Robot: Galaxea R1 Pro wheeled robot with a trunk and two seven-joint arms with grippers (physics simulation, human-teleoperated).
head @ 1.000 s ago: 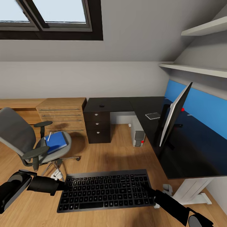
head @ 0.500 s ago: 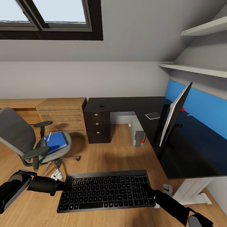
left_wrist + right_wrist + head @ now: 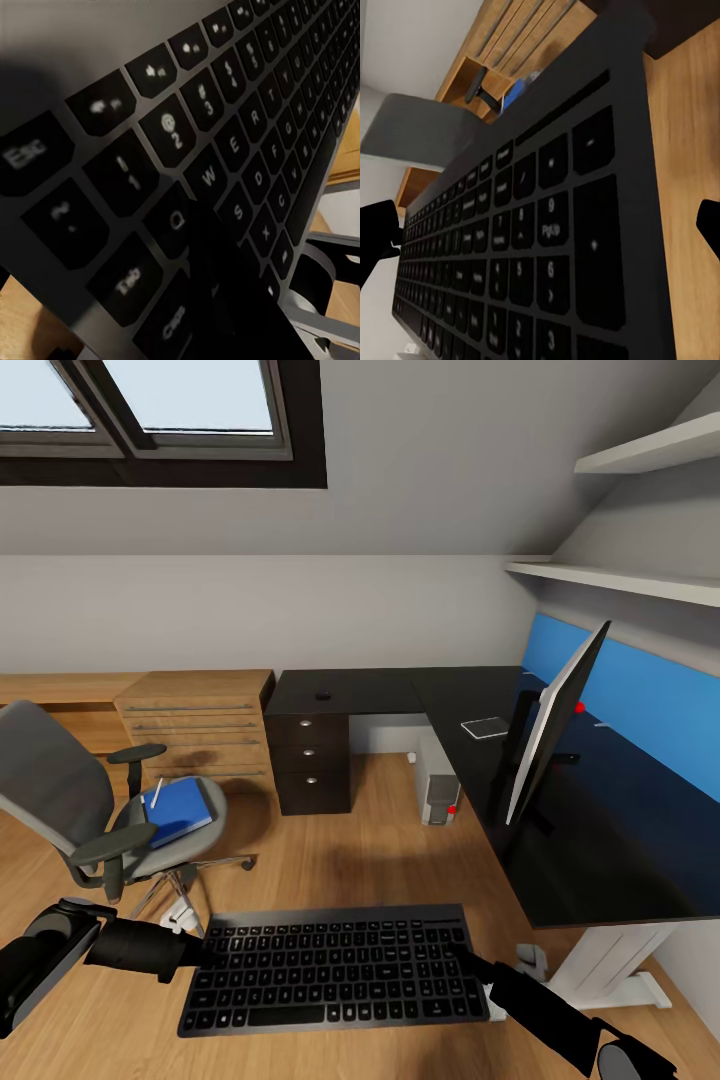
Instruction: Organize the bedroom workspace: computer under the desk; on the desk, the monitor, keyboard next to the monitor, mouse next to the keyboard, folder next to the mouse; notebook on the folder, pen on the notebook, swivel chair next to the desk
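The keyboard [image 3: 335, 970] is held in the air above the wooden floor [image 3: 330, 850], on the near side of the desk [image 3: 450, 710] and level, with its keys facing up; the left gripper [image 3: 205, 950] grips its left end and the right gripper [image 3: 462, 952] its right end, both clamped on the frame; in the left wrist view a dark finger [image 3: 225, 300] lies over the keys near Q and Caps, and in the right wrist view the keyboard beyond the number pad runs away from the camera. The monitor [image 3: 555, 725] stands upright on the desk's right wing, in front of the blue back panel [image 3: 640, 700]; the mouse [image 3: 323, 696] sits on the desk's far-left part above the dark drawers [image 3: 313, 762]; the computer [image 3: 438, 785] stands on the floor under the desk near the corner; a small flat tablet-like item [image 3: 485, 728] lies on the desk beside the monitor. The swivel chair [image 3: 90, 810] stands well left of the desk, in front of the wooden chest [image 3: 195, 725]; the folder [image 3: 178, 810] lies on its seat with a thin white pen [image 3: 156, 792] on top.
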